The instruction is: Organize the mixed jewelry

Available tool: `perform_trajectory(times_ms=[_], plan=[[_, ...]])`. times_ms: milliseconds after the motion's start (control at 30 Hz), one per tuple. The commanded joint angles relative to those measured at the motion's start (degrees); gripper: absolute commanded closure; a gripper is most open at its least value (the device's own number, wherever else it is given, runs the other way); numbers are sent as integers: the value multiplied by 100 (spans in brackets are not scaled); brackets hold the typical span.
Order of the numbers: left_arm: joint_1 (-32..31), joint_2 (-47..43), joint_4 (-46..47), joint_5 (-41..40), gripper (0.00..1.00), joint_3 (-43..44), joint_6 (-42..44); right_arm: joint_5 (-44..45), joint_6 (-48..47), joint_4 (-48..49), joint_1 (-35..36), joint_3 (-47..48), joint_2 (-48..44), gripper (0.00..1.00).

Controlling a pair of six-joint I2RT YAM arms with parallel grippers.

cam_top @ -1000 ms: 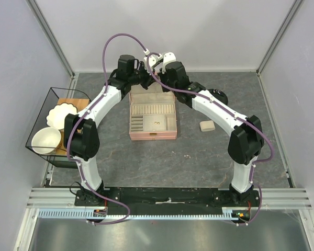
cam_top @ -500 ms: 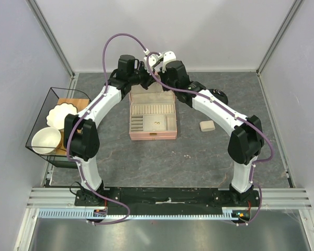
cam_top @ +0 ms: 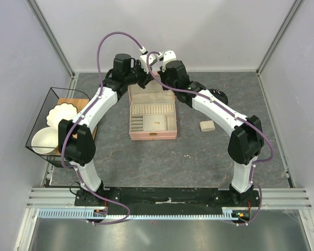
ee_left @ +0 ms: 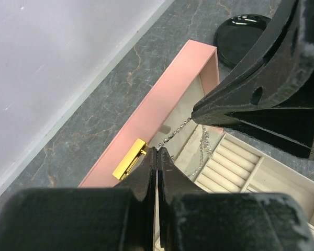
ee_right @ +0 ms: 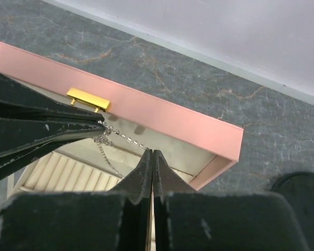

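Observation:
A fine silver chain [ee_right: 124, 137] of the mixed jewelry hangs stretched between my two grippers, over the open lid of the pink box [ee_right: 174, 118]. My left gripper [ee_left: 157, 150] is shut on one end of the chain [ee_left: 177, 132]. My right gripper [ee_right: 153, 151] is shut on the other end. A loose loop of the chain [ee_left: 202, 152] dangles toward the ring rolls [ee_left: 234, 163]. From above, both grippers [cam_top: 141, 82] [cam_top: 158, 83] meet at the back of the box [cam_top: 152, 135]. One small piece [cam_top: 157, 123] lies in a compartment.
A gold clasp [ee_right: 88, 99] sits on the lid's edge. A round black disc [cam_top: 218, 97] lies right of the box, with a beige pad [cam_top: 207, 125] nearer. A wire basket [cam_top: 39, 112] with white bowls stands at the left. The back wall is close behind the grippers.
The left arm has swung its elbow out to the left and its wrist has shifted slightly back-left. The right arm has stayed still. Both grippers stay shut.

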Motion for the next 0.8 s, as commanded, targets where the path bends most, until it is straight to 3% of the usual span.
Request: perform_trajectory(times_ms=[0, 767], plan=[[74, -322, 145, -307, 98, -42, -72, 97, -74, 288, -24, 168, 65, 100], [83, -217, 321, -668, 99, -192, 60, 255, -206, 368, -24, 432, 338, 100]])
